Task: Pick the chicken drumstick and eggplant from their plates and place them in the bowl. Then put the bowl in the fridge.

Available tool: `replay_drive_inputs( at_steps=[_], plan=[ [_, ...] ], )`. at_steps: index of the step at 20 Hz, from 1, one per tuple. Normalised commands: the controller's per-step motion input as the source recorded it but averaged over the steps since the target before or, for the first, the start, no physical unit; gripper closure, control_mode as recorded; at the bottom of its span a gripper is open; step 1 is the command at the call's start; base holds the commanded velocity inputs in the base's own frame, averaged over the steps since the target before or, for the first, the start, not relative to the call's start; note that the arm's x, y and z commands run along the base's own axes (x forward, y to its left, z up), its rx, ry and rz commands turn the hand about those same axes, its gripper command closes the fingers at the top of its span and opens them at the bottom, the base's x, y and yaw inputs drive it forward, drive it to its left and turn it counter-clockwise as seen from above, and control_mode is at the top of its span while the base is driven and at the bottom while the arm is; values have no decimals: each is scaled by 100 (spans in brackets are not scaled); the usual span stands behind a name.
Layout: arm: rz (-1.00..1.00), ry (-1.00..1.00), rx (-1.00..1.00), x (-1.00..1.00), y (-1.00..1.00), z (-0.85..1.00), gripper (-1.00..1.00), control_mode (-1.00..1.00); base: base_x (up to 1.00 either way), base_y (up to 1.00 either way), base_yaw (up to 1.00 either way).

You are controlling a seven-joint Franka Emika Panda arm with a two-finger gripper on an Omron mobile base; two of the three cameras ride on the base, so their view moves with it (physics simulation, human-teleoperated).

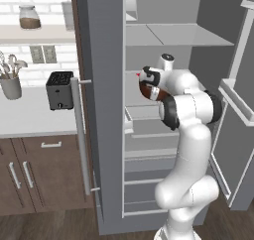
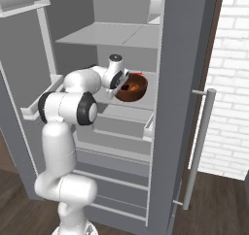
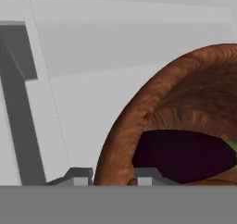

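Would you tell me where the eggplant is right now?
The eggplant lies inside the wooden bowl, which the gripper holds up inside the open fridge.

Glossy white rounded arm (image 1: 191, 135) segments with black joint bands (small dark fingers (image 3: 81, 177) at its tip).

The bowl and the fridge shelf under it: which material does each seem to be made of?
The bowl looks like reddish-brown wood with a matte finish; fine grain streaks run along its rim. The fridge shelf looks like smooth, plain grey plastic or metal; which one is unclear.
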Motion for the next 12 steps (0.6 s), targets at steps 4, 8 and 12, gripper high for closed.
replay_drive_inputs(
  at_steps=[4, 8, 12],
  plan=[
    [2, -5, 0, 5, -1, -25, -100, -100, 0, 0, 0],
    [1, -9, 0, 3, 0, -25, -100, -100, 0, 0, 0],
    [4, -11, 0, -6, 2, 9, -100, -100, 0, 0, 0]
  ],
)
